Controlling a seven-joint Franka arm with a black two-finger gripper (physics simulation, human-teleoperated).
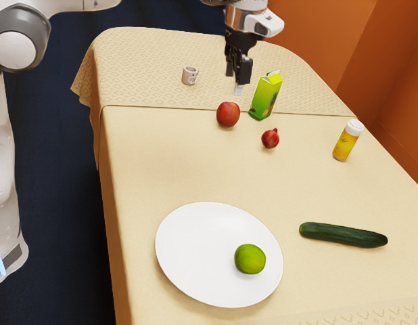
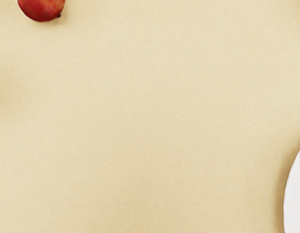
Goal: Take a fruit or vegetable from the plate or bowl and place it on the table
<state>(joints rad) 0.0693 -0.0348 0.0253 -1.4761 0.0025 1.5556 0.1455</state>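
High over the far part of the table, the black gripper [image 1: 239, 76] hangs in the exterior view, above and behind a red peach-like fruit [image 1: 228, 114] and beside a green carton. A white plate [image 1: 195, 252] lies at the near end, well away from the gripper, with a green lime [image 1: 250, 258] resting on it. Between carton and plate, a small red pomegranate [image 1: 270, 139] sits on the cloth. In the wrist view, part of a red fruit [image 2: 42, 8] and the plate's edge [image 2: 296, 199] appear at opposite sides.
The green carton [image 1: 266, 97] stands upright on the table [image 1: 161, 162]. Behind the fruits is a small mug [image 1: 189, 75]. A yellow bottle with a white cap [image 1: 346, 141] stands toward the exterior view's right, and a dark cucumber [image 1: 342, 235] lies beyond the plate on that side.
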